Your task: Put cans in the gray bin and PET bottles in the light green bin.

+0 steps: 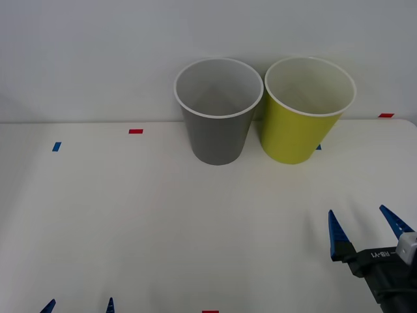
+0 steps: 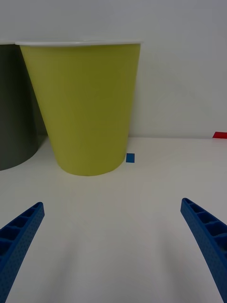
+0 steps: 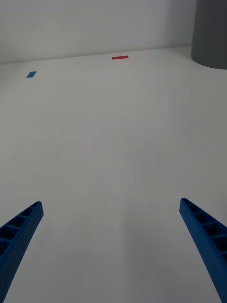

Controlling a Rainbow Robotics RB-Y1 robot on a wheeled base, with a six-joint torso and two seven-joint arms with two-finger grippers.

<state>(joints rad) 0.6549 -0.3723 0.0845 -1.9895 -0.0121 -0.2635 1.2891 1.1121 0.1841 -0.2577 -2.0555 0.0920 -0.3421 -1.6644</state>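
The gray bin [image 1: 218, 111] and the light green bin [image 1: 305, 109] stand upright side by side at the back of the white table, each showing a white inside. My right gripper [image 1: 365, 229] hovers open at the front right, in front of the light green bin [image 2: 85, 106], with nothing between its blue fingers. My left gripper [image 1: 79, 305] is open at the table's front left edge, empty, and the gray bin [image 3: 210, 33] shows at the far corner of its wrist view. No cans or PET bottles are in view.
Small red tape marks [image 1: 135, 131] and blue tape marks [image 1: 57, 146] lie on the table. A white wall rises right behind the bins. The table's broad middle [image 1: 195, 228] is bare white surface.
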